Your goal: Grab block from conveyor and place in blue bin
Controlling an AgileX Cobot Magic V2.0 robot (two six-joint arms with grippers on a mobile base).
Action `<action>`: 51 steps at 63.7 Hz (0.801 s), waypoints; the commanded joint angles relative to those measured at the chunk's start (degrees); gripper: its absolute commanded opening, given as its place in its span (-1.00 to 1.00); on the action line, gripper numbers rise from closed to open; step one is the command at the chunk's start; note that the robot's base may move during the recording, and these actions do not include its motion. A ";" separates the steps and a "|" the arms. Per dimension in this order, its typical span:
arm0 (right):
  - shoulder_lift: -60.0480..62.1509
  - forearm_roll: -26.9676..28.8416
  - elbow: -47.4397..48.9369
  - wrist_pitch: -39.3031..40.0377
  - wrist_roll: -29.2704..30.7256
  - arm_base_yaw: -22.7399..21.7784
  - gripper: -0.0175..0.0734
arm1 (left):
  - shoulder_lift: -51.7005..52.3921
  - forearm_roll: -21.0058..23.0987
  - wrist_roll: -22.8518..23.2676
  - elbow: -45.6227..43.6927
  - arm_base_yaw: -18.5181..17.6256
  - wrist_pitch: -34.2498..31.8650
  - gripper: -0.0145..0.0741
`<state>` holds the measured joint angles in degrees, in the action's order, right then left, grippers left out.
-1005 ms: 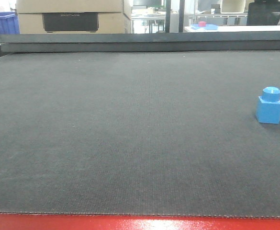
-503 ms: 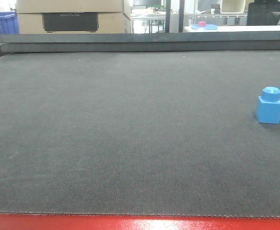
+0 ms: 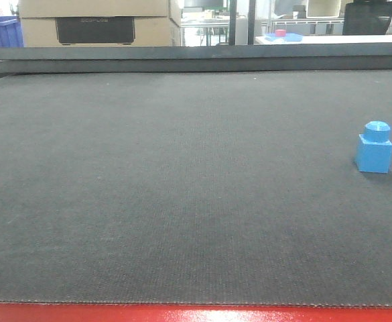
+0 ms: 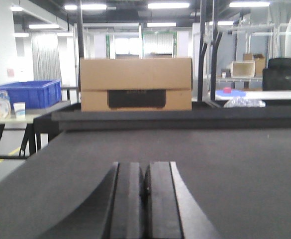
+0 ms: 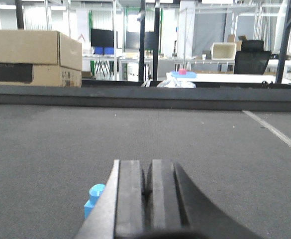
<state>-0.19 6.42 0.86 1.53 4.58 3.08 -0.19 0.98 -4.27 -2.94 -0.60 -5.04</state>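
Right jaws pressed together, pad flat against pad, nothing pinched between them, low over the conveyor. Just to their left in the right wrist view, standing on the belt: the block, bright blue, upright, round stud on top. Right part of it hidden behind the near finger; touching that finger or merely beside it, impossible to tell.

Left jaws likewise closed flat against each other, holding nothing, pointed along the dark woven belt.

In the front view, same block alone on the grey belt, close to the right edge of the picture, about midway between near and far edge.

Further out: red frame along the belt's near edge; dark raised rail across the far end; cardboard box right behind that rail; blue bin off to the left, beyond the conveyor, well apart from the block.
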 commanded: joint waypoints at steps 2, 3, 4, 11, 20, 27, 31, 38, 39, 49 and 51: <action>0.19 -0.26 6.13 -1.53 0.02 -0.03 -0.97 | 0.19 0.38 0.37 -7.04 0.02 2.46 -0.92; 0.19 -0.26 7.41 -2.41 0.02 -0.03 -0.97 | 0.19 0.38 0.37 -8.30 0.02 3.45 -0.92; 0.19 -0.26 9.48 -4.11 0.02 -0.03 -0.97 | 0.19 0.38 0.37 -10.30 0.02 4.60 -0.92; -1.32 -0.26 20.56 -13.75 0.02 -0.03 -0.97 | -3.65 0.03 0.37 -21.08 0.02 12.92 -0.92; -12.06 -0.26 34.28 -22.75 0.02 -0.03 -0.79 | -13.52 -0.19 0.37 -36.23 0.02 24.54 -0.74; -21.64 -0.26 40.92 -24.94 0.02 -0.03 -0.26 | -22.05 -0.19 0.37 -44.76 0.02 31.74 -0.39; -25.93 -0.26 43.79 -25.92 0.02 -0.03 0.05 | -27.65 -0.47 0.37 -48.99 0.02 35.51 -0.16; -32.90 -0.26 46.53 -26.94 0.02 -0.03 0.57 | -35.54 -0.26 0.37 -53.84 -0.13 38.66 0.21; -33.57 -0.26 46.50 -26.94 0.02 -0.03 0.62 | -36.37 -0.24 0.37 -54.15 -0.48 38.66 0.25; -39.97 -0.26 46.59 -24.65 0.02 0.57 0.64 | -43.77 -0.14 0.37 -55.49 -4.12 39.51 0.60; -41.38 -0.26 46.95 -24.93 0.02 1.06 0.64 | -44.95 -0.14 0.37 -55.73 -4.50 40.19 0.62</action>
<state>-38.56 6.42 46.94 -24.67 4.58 3.32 -42.32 0.54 -4.27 -57.77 -3.64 34.09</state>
